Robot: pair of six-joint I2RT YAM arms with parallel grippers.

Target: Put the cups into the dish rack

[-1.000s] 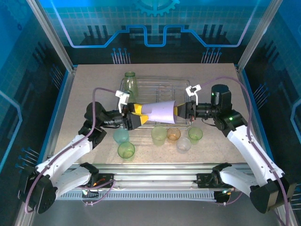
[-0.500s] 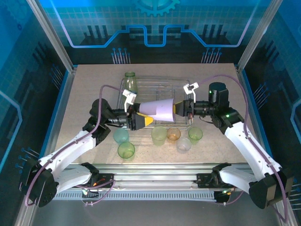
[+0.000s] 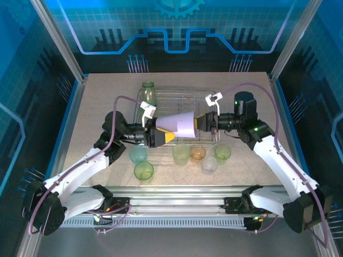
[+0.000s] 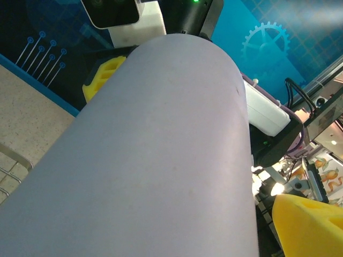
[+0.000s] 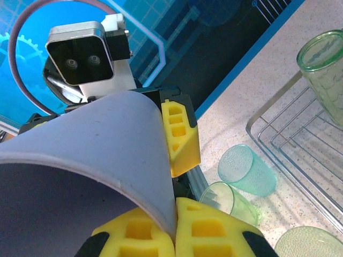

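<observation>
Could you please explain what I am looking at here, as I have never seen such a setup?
Two robot arms are bolted to the near edge of a table. One picture looks down from above; the other two come from cameras on each wrist. The right end effector pinches the rim of a lilac cup, held sideways over the wire dish rack; the left end effector straddles its narrow end, though whether it grips is unclear. A green cup stands at the rack's far left corner. Six more cups sit on the table in front.

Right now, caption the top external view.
Over the dish rack, the right gripper pinches a lilac cup by its rim while the open left gripper straddles its base.
</observation>
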